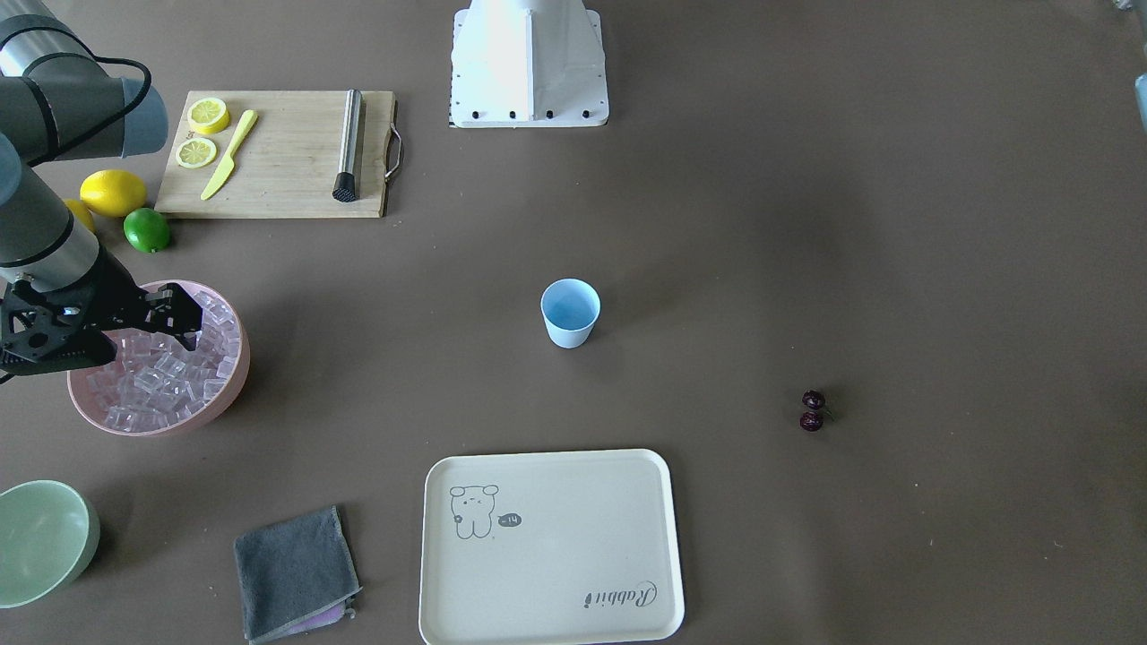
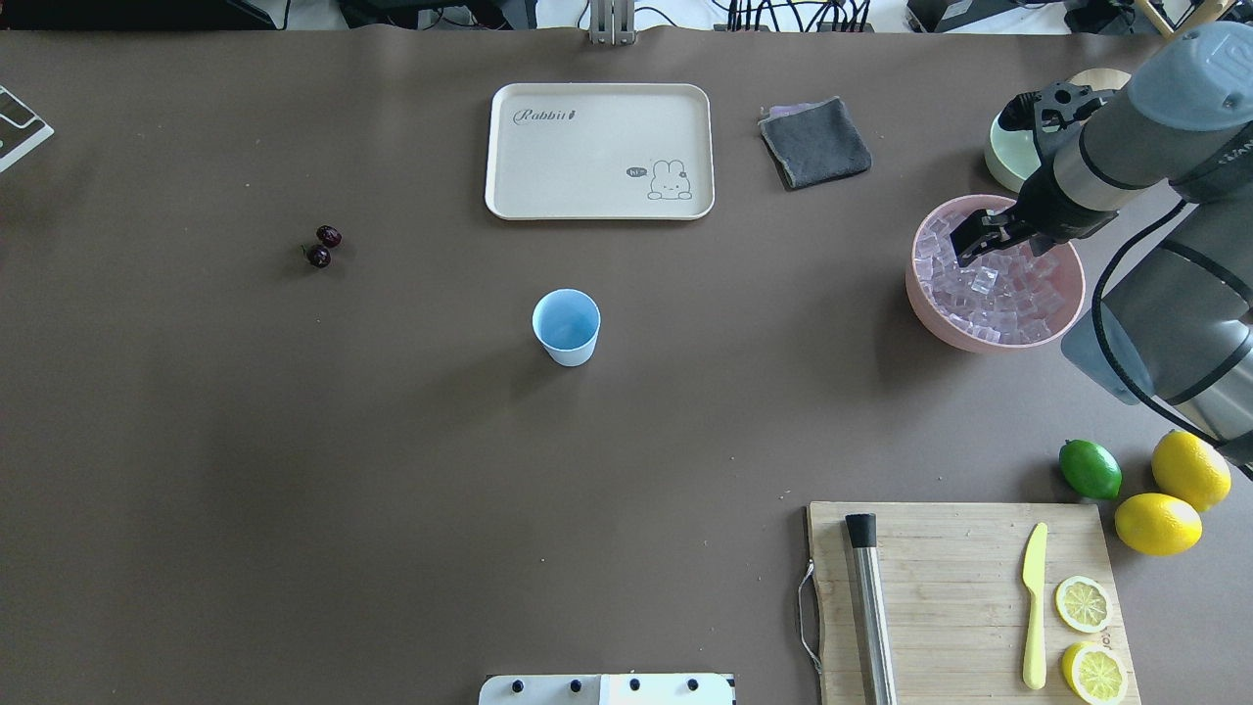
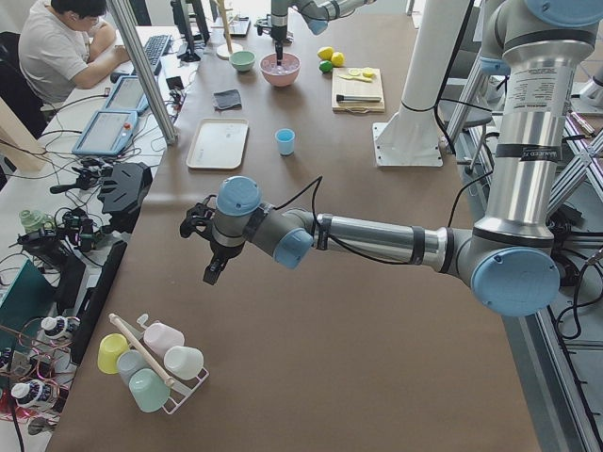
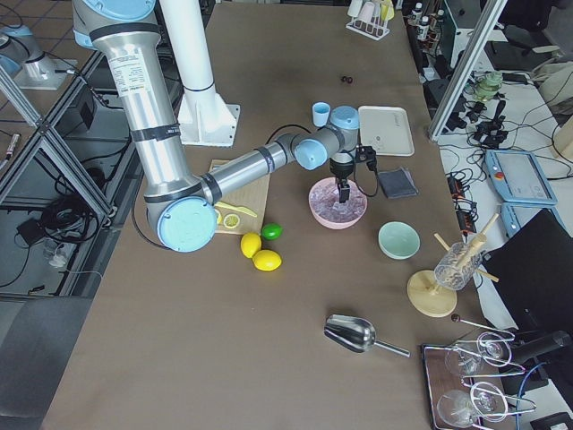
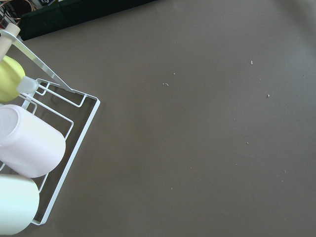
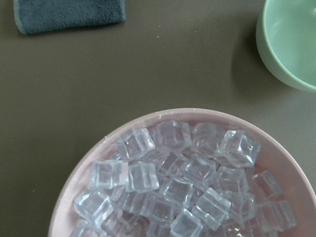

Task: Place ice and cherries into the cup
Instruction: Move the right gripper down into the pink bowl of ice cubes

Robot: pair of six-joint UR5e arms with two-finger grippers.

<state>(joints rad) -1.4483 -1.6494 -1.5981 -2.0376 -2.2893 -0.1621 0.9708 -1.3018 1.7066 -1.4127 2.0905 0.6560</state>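
Found the right gripper (image 2: 969,247) low over the ice (image 2: 1013,294) heaped in the pink bowl (image 2: 918,294) at the table's right side, with jaws wide apart and holding nothing. Could tell from the side view that the left gripper (image 3: 211,268) stood wide open, parked well off over bare table. Saw the cup (image 2: 566,326) upright and empty mid-table, and the cherries (image 2: 323,246) well to its left, untouched. Judged the step as taking a first cube. Best done by choosing a cube loose on top and away from the rim, dropping straight down, closing gently on two flat faces for fear of squirting it out, then lifting clear before crossing to the cup.
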